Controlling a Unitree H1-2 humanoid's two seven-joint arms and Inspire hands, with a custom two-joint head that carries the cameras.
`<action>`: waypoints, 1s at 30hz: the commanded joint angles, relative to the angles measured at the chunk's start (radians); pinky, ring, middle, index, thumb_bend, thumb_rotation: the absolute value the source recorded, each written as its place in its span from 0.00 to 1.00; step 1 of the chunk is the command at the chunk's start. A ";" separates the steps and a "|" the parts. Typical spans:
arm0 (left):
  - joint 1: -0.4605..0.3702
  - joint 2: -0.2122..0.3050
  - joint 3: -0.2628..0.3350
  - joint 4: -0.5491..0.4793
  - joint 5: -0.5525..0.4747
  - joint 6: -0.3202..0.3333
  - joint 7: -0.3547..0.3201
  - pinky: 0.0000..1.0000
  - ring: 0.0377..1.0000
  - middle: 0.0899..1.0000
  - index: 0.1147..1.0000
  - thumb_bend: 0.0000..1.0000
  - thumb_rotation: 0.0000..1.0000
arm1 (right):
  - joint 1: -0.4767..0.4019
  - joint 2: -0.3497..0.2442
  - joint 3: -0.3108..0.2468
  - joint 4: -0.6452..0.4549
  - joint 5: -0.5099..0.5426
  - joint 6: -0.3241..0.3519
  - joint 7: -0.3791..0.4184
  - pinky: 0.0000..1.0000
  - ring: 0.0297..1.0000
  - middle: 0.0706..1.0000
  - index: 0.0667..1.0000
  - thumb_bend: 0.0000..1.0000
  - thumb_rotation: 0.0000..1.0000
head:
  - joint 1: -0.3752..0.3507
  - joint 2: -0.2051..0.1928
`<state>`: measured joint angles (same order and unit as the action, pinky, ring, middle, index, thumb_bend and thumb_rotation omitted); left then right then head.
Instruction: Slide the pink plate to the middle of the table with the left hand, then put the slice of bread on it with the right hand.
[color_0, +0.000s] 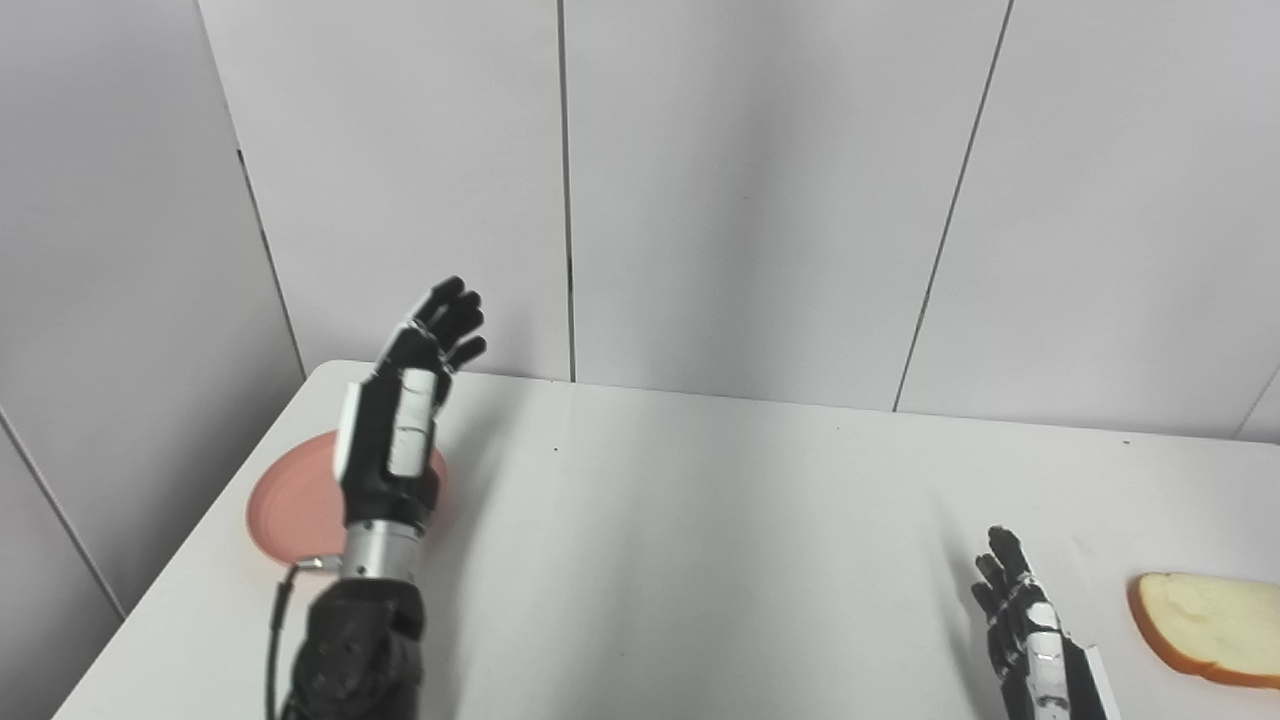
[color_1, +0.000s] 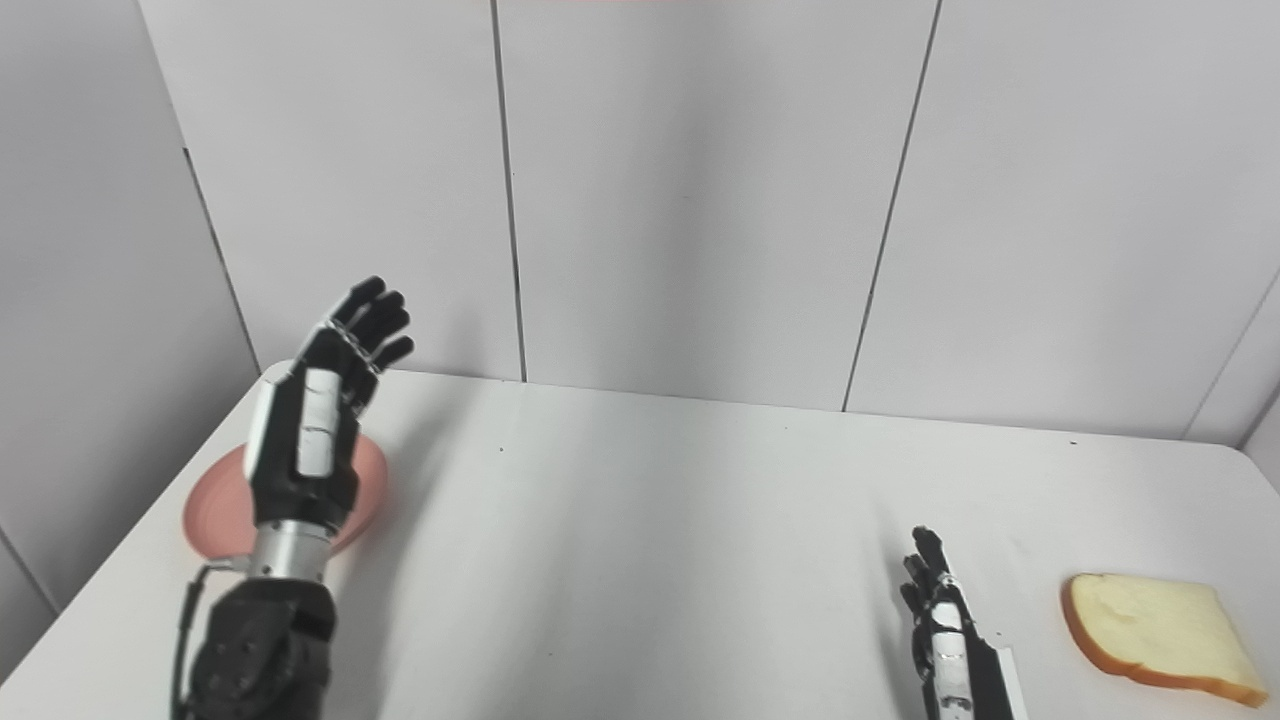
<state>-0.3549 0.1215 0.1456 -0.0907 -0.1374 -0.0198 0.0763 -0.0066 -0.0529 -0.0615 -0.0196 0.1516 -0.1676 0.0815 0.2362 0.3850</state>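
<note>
A round pink plate (color_0: 290, 500) lies flat near the table's left edge, partly hidden by my left arm. My left hand (color_0: 410, 400) is raised above the plate with its fingers stretched out and apart, holding nothing. A slice of bread (color_0: 1210, 625) with a brown crust lies at the front right of the table. My right hand (color_0: 1020, 620) rests low near the front edge, just left of the bread and apart from it, fingers extended and empty.
The white table (color_0: 700, 520) has a rounded far-left corner and runs up against grey wall panels (color_0: 760, 180) at the back. A black cable (color_0: 275, 630) hangs beside the left forearm.
</note>
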 joint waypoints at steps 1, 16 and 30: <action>-0.060 0.051 0.026 -0.010 -0.013 0.008 -0.018 0.79 0.81 0.78 0.73 0.91 0.87 | 0.093 0.038 0.010 0.118 0.003 -0.025 -0.002 1.00 0.97 0.98 0.93 0.77 1.00 | -0.004 0.001; -0.169 0.302 0.211 0.343 -0.170 -0.059 -0.138 0.79 0.86 0.85 0.84 0.93 0.83 | 0.090 0.044 0.011 0.121 -0.005 -0.030 -0.006 0.97 0.94 0.94 0.89 0.78 1.00 | -0.013 0.002; -0.225 0.360 0.238 0.691 -0.140 -0.186 -0.126 0.74 0.84 0.85 0.79 0.90 0.85 | 0.097 0.049 0.014 0.106 -0.011 -0.019 -0.009 0.96 0.93 0.93 0.89 0.79 1.00 | -0.015 0.017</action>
<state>-0.5144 0.4335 0.3840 0.6032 -0.2922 -0.1522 -0.0559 -0.0066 -0.0462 -0.0649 -0.0216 0.1348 -0.1699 0.0742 0.2224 0.4019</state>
